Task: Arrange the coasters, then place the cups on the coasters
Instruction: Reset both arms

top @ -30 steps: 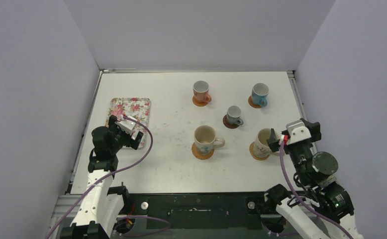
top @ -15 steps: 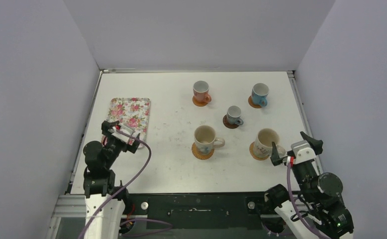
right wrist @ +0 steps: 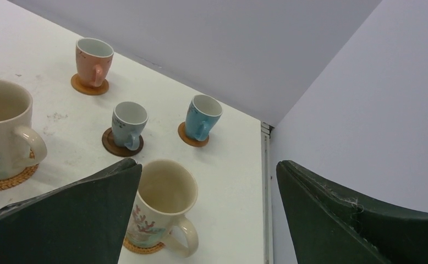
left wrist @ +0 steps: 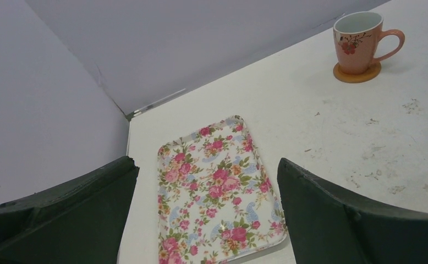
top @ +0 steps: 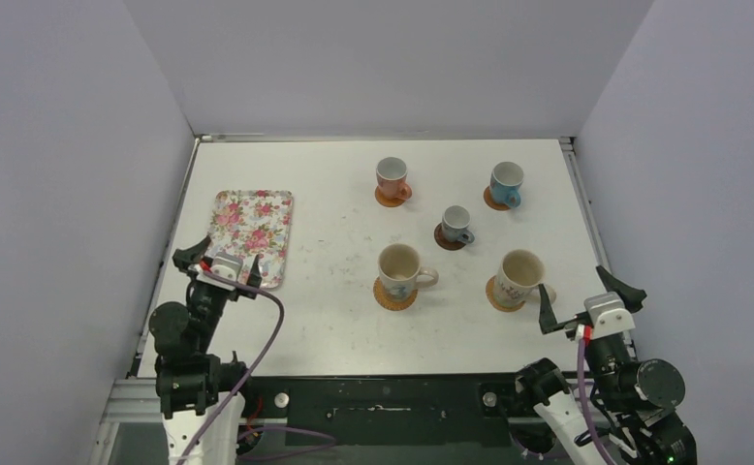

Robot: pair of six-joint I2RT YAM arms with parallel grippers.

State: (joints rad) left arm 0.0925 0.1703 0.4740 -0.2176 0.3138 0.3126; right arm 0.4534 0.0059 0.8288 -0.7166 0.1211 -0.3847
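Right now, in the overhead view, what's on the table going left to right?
Floral tray, salmon-pink cup, small grey cup, light blue cup. Left cream cup and right cream cup overlap others sideways, so omitted.

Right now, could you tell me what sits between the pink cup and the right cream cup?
The grey cup, standing on its dark coaster; the top view shows it.

The white bench is enclosed by three plain pale grey walls: back wall, left wall, right wall. Its surface carries faint scuff marks. A black rail borders the near edge; lighting is even.
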